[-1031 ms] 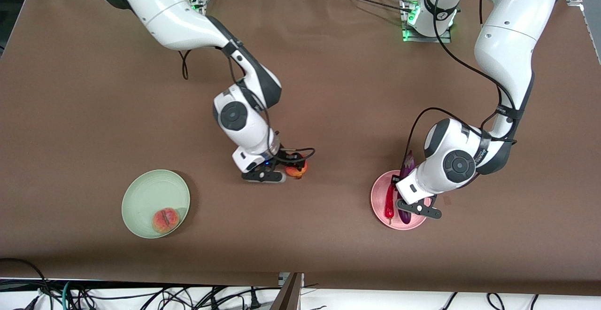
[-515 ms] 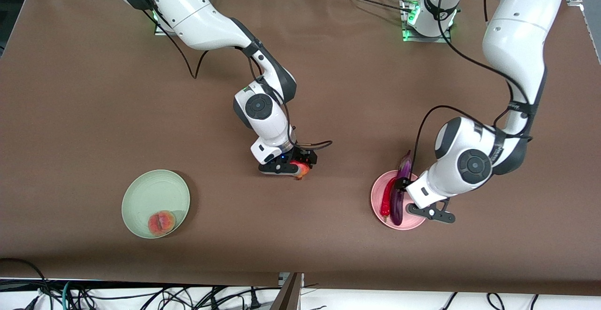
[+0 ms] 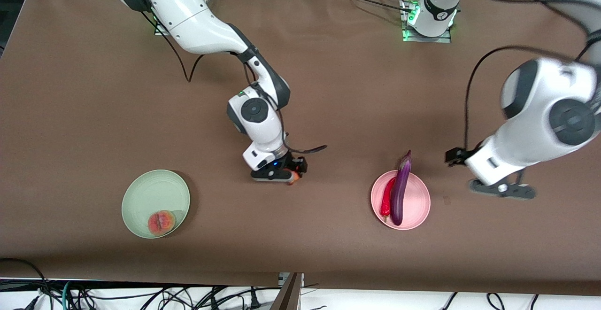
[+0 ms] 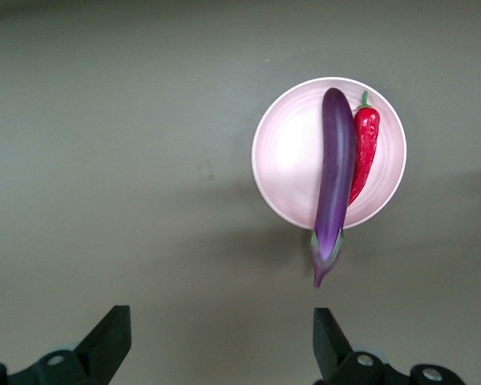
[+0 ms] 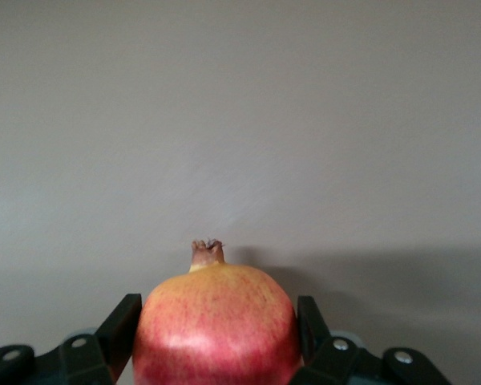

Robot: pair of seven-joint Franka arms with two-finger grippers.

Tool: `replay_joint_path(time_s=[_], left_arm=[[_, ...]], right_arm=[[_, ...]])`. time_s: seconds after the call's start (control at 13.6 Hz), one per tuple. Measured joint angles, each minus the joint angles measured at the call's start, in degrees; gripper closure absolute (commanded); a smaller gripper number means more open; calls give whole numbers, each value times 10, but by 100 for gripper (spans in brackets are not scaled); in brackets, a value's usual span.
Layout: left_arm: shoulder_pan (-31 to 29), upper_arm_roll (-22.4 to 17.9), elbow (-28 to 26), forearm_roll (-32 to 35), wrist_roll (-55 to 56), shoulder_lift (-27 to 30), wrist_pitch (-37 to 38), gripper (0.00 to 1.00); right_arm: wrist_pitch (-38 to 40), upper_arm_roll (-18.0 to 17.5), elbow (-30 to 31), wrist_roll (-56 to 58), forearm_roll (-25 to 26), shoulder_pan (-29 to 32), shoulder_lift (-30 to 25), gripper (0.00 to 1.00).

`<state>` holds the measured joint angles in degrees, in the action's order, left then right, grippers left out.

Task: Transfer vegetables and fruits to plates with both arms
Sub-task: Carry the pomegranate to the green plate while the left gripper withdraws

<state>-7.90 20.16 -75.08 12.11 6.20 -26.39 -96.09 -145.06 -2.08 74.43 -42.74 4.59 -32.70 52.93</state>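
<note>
Both my grippers are in sight. Right gripper (image 3: 287, 174) sits low near the middle of the brown table (image 3: 94, 112), its fingers (image 5: 122, 325) pressed against either side of the round red pomegranate (image 5: 216, 325), whose small crown points away from my wrist; from the front only a sliver of the fruit (image 3: 293, 177) shows under the black fingers. Left gripper (image 4: 222, 341) hangs high over bare table toward the left arm's end, beside the pink plate (image 3: 418, 204), with its fingers spread wide and nothing between them.

On the pink plate the purple eggplant (image 3: 400, 190) lies lengthwise with its capped end sticking out past the rim, away from the front camera, and the red chili pepper (image 3: 388, 199) lies touching alongside it. The pale green plate (image 3: 148, 190) sits toward the right arm's end, well apart from the pomegranate, with the peach (image 3: 161, 222) resting near its rim closest to the front camera.

Nothing lies on the open cloth between the pomegranate and either plate. Black cables loop off both wrists. I can read no writing or labels anywhere
</note>
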Motion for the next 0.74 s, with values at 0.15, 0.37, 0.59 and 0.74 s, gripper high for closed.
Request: replay_joint_path(time_s=[0.15, 0.37, 0.59, 0.74], left_arm=[[-13, 0, 0, -18, 0, 47, 55, 0], [-22, -41, -12, -88, 1, 117, 94, 0], [-3, -112, -85, -122, -8, 204, 95, 0], [33, -131, -160, -122, -8, 261, 67, 0]], right_arm=[[84, -2, -29, 81, -1, 51, -22, 79], [152, -16, -45, 256, -28, 152, -52, 79], [199, -19, -43, 395, -37, 217, -53, 79], [231, -18, -41, 453, -37, 238, -52, 79]])
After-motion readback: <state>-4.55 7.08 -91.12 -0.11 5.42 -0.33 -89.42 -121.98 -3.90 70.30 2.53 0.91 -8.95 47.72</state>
